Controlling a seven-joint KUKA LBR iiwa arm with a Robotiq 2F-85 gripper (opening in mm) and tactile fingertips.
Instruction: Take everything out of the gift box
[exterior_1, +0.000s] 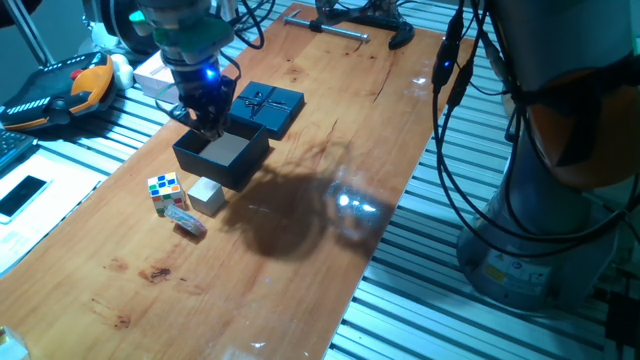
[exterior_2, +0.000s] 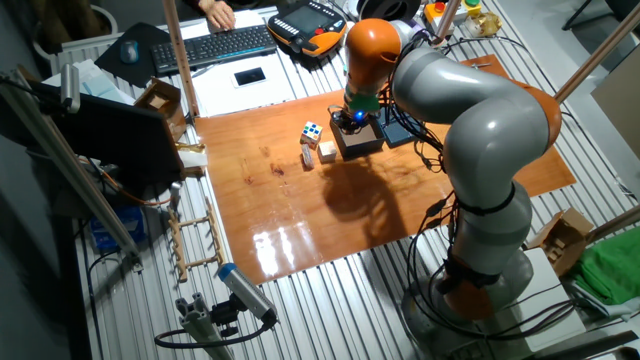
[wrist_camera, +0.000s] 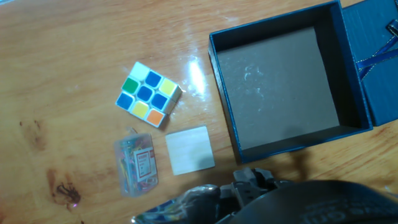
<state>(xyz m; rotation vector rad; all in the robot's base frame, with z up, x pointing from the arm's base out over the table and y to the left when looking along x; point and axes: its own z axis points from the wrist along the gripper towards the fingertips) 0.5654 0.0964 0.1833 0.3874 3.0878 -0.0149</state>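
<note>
The black gift box (exterior_1: 222, 152) stands open near the table's far left and its inside is bare in the hand view (wrist_camera: 283, 81). Its lid with the bow (exterior_1: 268, 105) lies flat just beside it. The puzzle cube (exterior_1: 165, 190), the beige cube (exterior_1: 207, 193) and the little flat pinkish piece (exterior_1: 187, 221) lie on the wood beside the box; the hand view shows them as well: puzzle cube (wrist_camera: 148, 93), beige cube (wrist_camera: 189, 149), flat piece (wrist_camera: 137, 163). My gripper (exterior_1: 208, 122) hovers over the box's far edge, holding nothing visible. Its jaws are too dark to read.
A pale box (exterior_1: 160, 72) sits behind the gripper at the table's edge. An orange teach pendant (exterior_1: 60, 90), a keyboard (exterior_2: 210, 45) and a phone (exterior_2: 248, 76) lie off the table. The arm's base (exterior_1: 530, 250) stands beyond the right edge.
</note>
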